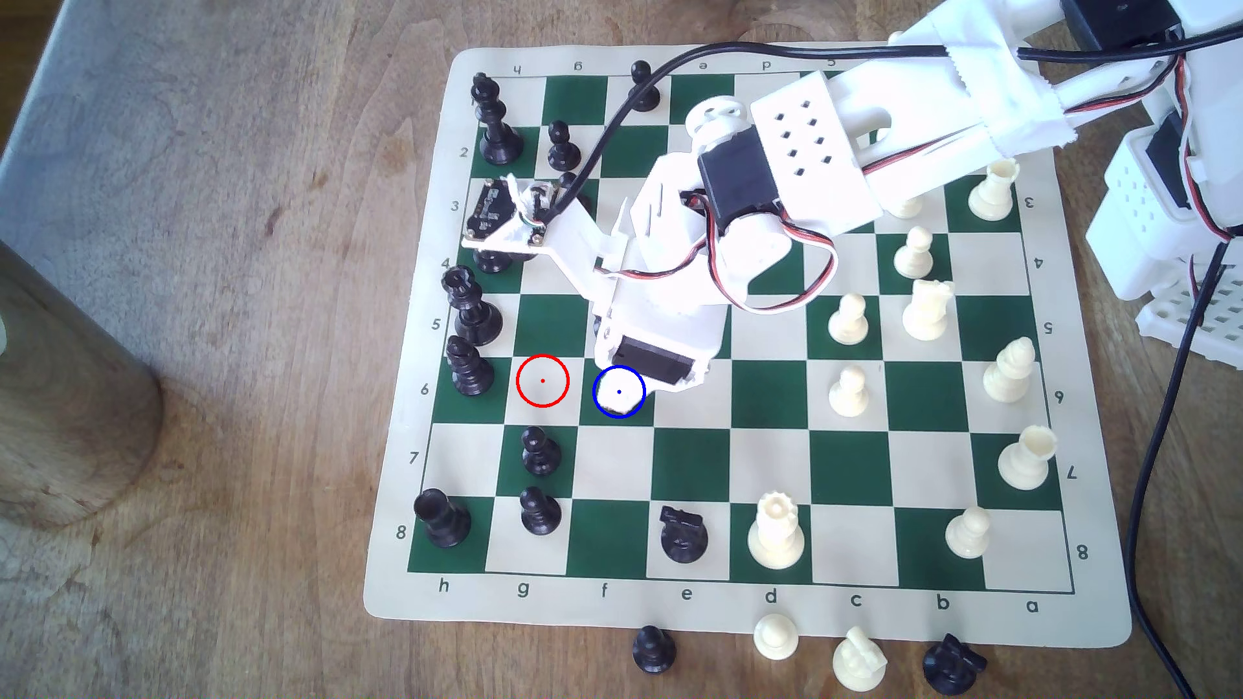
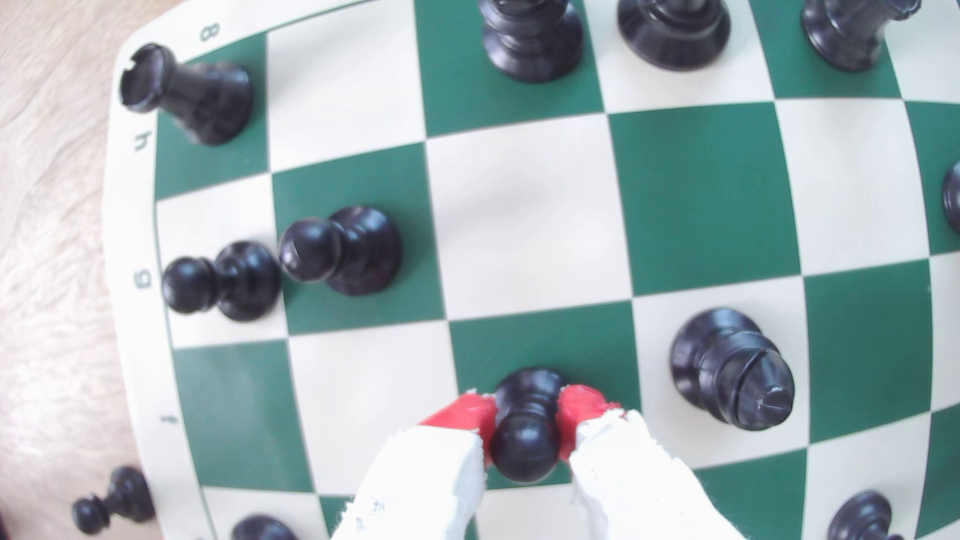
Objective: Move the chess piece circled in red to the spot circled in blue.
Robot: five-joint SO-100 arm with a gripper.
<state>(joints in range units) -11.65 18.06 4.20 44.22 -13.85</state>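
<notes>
Beyond my fingers on one side I see two black pawns (image 2: 291, 259), side by side. Between the red fingertips (image 2: 475, 418) of my gripper (image 2: 525, 421) sits the chess piece (image 2: 525, 426), a glossy black pawn with ball head, collar and flared base, pinched at the neck, standing on a green square. A black bishop (image 2: 732, 368) stands just beside the other finger.

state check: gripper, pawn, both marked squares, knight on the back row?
gripper: shut on the black pawn
black pawn: upright, over a green square; base contact unclear
red-ringed square: vacant
blue-ringed square: covered by the gripper from above
black knight: toppled, on its side
</notes>
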